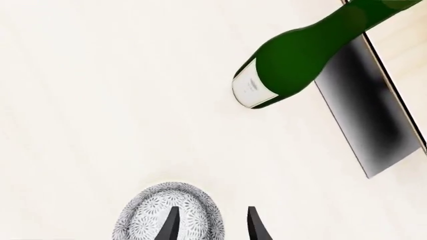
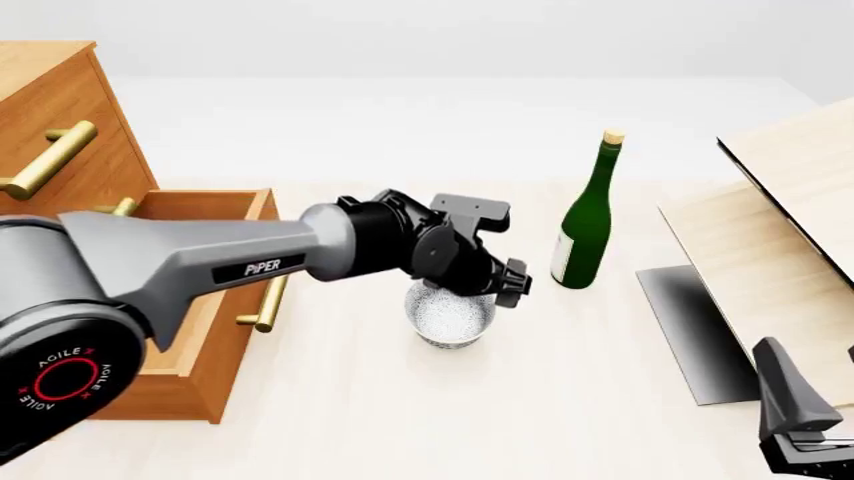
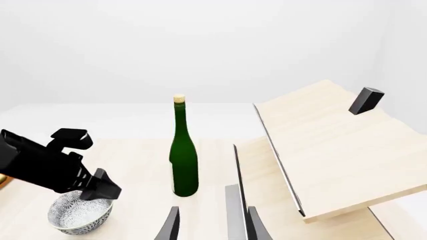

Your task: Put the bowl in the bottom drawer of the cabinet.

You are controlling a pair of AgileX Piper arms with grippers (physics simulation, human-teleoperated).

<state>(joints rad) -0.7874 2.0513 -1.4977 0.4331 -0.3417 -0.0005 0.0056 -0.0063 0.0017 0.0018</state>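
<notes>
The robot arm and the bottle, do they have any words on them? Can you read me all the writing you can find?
"PiPER": white letters on the grey forearm of the left arm, front view.
"AGILE X": white letters with a red X round the black disc at that arm's base joint, front view.
The green bottle has a white label with a faint grey mark, too blurred to read.
No writing shows on the bowl or the cabinet.

The left arm (image 2: 200, 265) reads "PiPER" along its grey link and "AGILE X" on its black joint cap.
</notes>
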